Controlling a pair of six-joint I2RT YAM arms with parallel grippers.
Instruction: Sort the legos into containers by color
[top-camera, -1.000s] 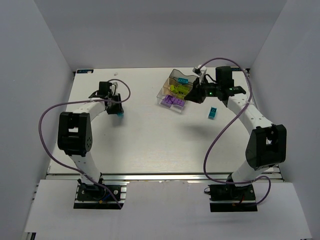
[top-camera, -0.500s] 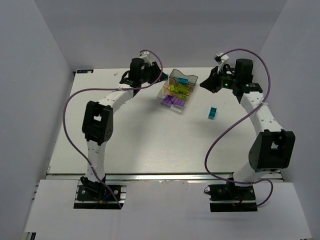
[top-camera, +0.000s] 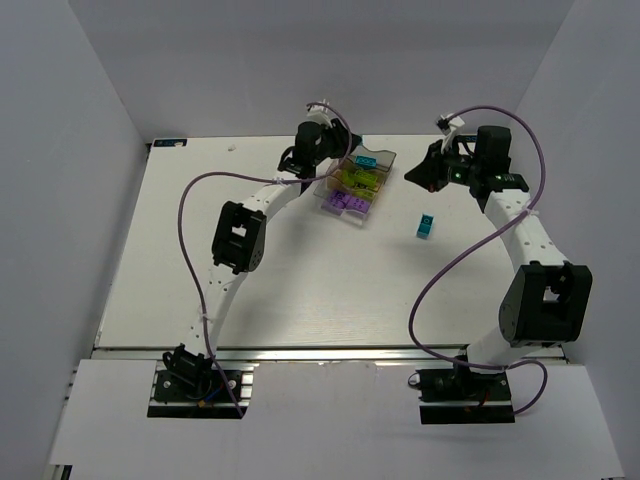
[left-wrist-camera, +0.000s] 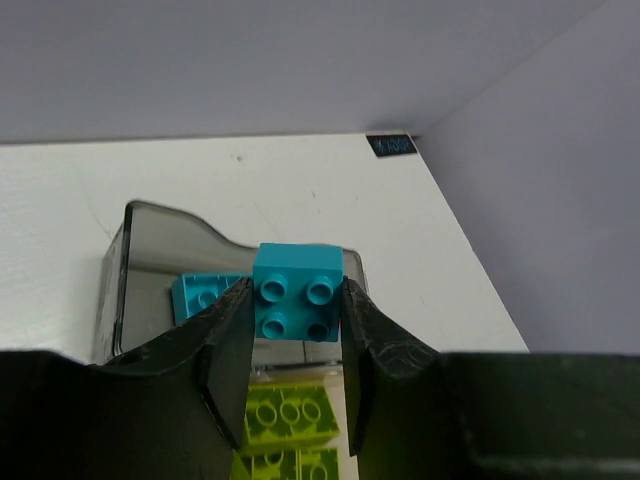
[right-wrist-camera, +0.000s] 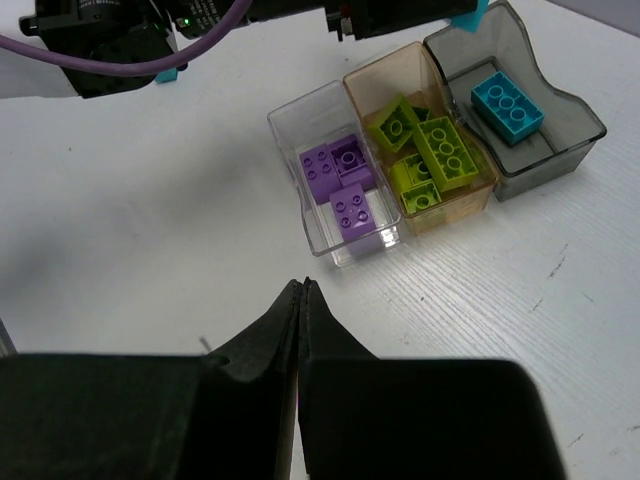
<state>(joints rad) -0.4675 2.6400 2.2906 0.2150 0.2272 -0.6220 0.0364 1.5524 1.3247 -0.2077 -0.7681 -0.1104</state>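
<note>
Left tool (left-wrist-camera: 297, 312) grips one teal brick (left-wrist-camera: 297, 290); purples (right-wrist-camera: 349, 186) maybe three.

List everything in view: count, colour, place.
tray: 1, clear, three compartments, far centre of table
purple bricks: about 3, in the tray's clear end compartment
lime bricks: about 4, in the middle compartment
teal brick in tray: 1, in the grey end compartment
loose teal bricks: 2, on the table, one right of the tray, one left of it by the left arm
held teal brick: 1, between the left fingers above the grey compartment
table: 1, white
cables: purple, one along each arm
left gripper: shut on the held teal brick
right gripper: shut, empty, right of the tray
</note>
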